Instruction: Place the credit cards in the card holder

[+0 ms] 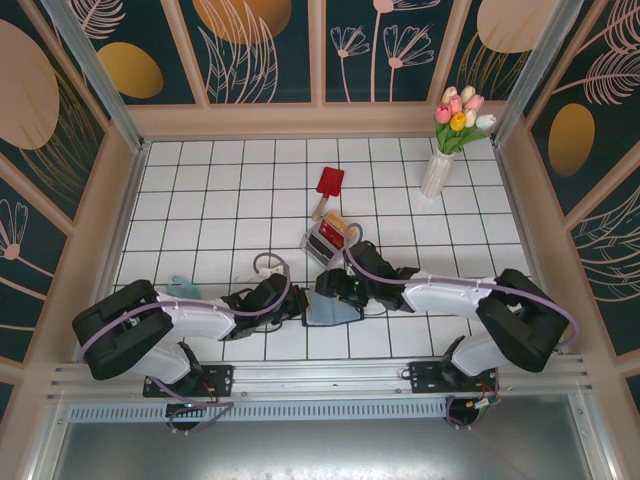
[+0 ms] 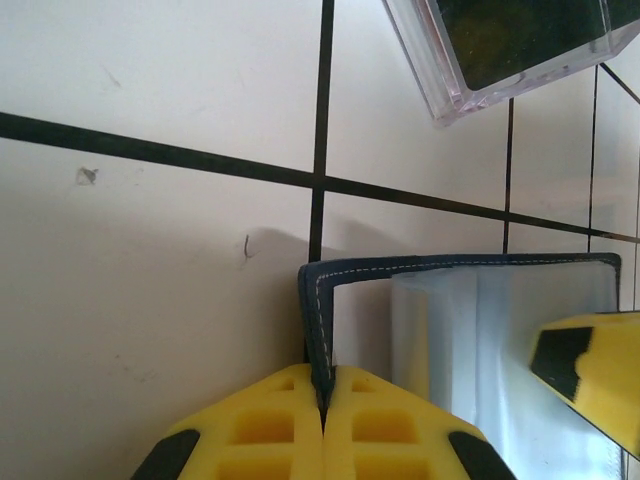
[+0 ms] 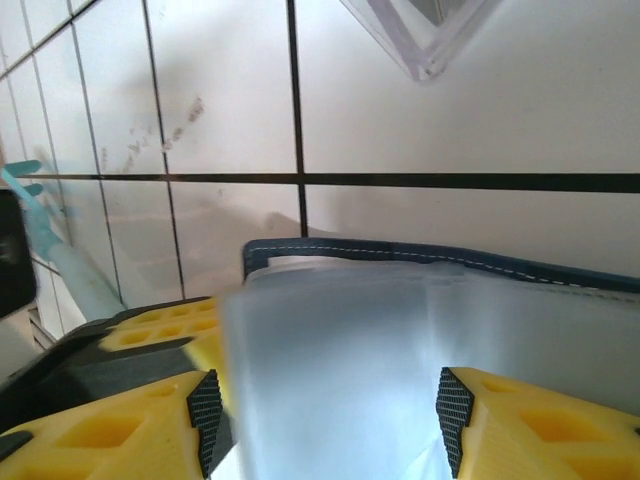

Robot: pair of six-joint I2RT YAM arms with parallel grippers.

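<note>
Now my left fingers [image 2: 270, 430] clamp the card holder [image 2: 480, 350] by its edge; my right fingers [image 3: 530, 430], apart over it, should spread a slot

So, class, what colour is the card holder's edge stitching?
White, on the navy card holder; clearest in left wrist view.

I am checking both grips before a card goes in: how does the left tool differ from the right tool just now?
The left tool is shut, fingers meeting on the navy edge of the card holder; the right tool has fingers apart, the pale inside between them. The left tool plainly pinches; whether the right tool presses is unclear. Both work on the same card holder.
</note>
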